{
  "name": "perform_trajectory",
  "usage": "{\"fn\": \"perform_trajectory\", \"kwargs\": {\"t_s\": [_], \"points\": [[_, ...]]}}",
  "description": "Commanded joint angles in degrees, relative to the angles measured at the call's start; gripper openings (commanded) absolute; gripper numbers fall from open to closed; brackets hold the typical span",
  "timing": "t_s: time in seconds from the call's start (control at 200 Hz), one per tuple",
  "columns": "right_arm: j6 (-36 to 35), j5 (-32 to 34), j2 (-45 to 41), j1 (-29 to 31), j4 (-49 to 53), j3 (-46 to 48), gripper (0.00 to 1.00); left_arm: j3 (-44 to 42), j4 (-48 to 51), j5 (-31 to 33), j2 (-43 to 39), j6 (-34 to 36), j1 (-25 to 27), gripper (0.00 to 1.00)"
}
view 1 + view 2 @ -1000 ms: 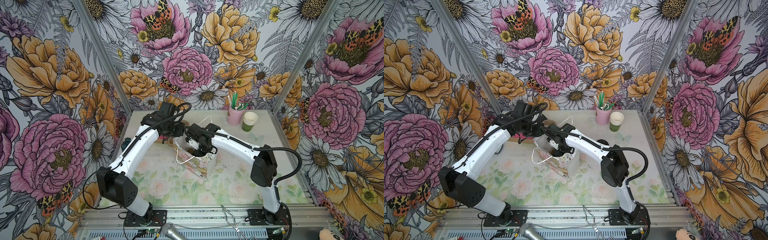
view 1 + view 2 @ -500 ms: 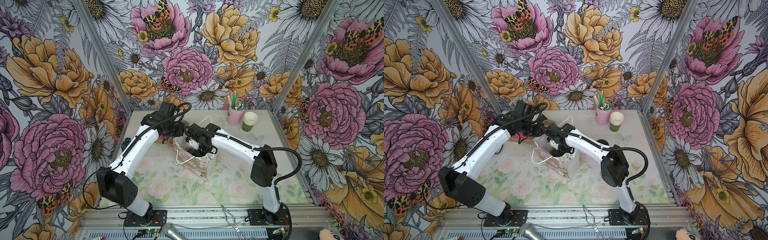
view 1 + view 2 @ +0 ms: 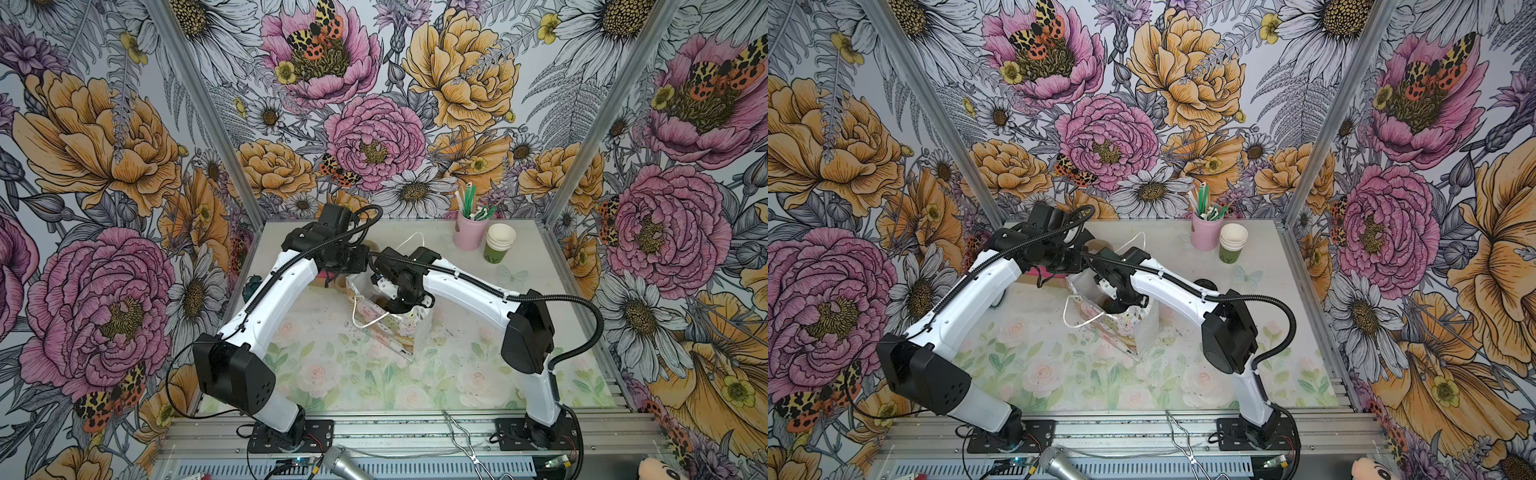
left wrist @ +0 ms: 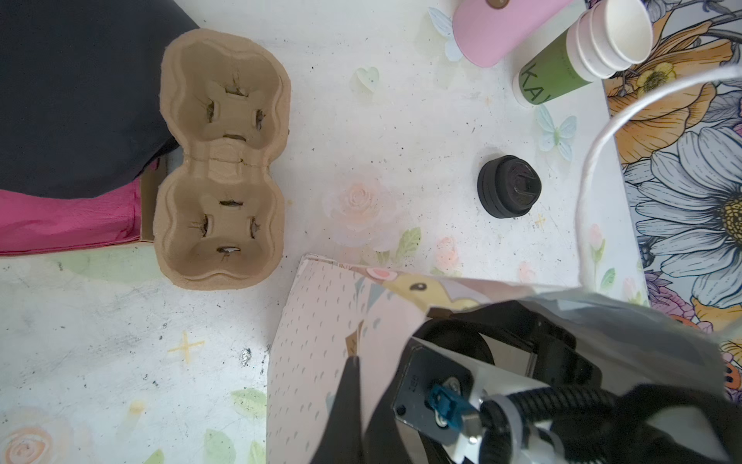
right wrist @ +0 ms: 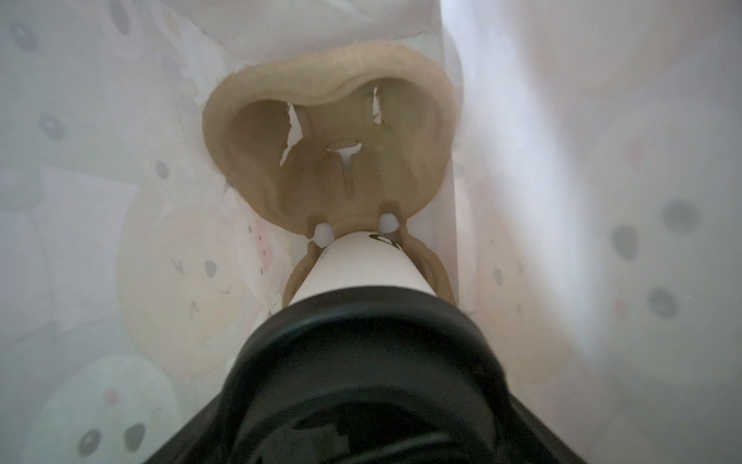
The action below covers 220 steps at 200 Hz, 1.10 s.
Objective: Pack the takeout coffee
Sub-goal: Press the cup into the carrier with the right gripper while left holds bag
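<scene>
The takeout coffee (image 5: 361, 269), a whitish paper cup with a black lid (image 5: 361, 353), stands in one socket of a brown pulp carrier (image 5: 333, 132) inside the pastel gift bag (image 3: 395, 336). My right gripper (image 5: 363, 405) reaches down into the bag and is wide open around the cup at its lid, with the fingers mostly hidden behind the lid. In both top views the cup is hidden by the right gripper (image 3: 401, 301) and the bag (image 3: 1121, 332). My left gripper (image 4: 355, 361) is shut on the bag's rim (image 4: 321, 305) and holds the mouth apart.
A second, empty pulp carrier (image 4: 221, 160) lies beside pink napkins (image 4: 60, 225) behind the bag. A loose black lid sits to the right. A stack of lidless cups (image 3: 498, 245) and a pink cup of straws (image 3: 469, 232) stand at the back right.
</scene>
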<state>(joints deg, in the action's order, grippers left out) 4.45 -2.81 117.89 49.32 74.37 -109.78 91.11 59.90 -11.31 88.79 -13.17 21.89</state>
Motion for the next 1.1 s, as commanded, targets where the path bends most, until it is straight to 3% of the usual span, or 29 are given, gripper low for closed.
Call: {"fn": "perform_trajectory", "kwargs": {"t_s": [0.0, 1.096], "points": [[-0.1, 0.3, 0.4, 0.0, 0.2, 0.4, 0.90, -0.8, -2.2, -1.1, -0.6, -0.3, -0.2, 0.00], [1.0, 0.1, -1.7, 0.1, 0.2, -1.9, 1.00, -1.0, -2.3, -1.3, -0.3, -0.3, -0.1, 0.00]]}}
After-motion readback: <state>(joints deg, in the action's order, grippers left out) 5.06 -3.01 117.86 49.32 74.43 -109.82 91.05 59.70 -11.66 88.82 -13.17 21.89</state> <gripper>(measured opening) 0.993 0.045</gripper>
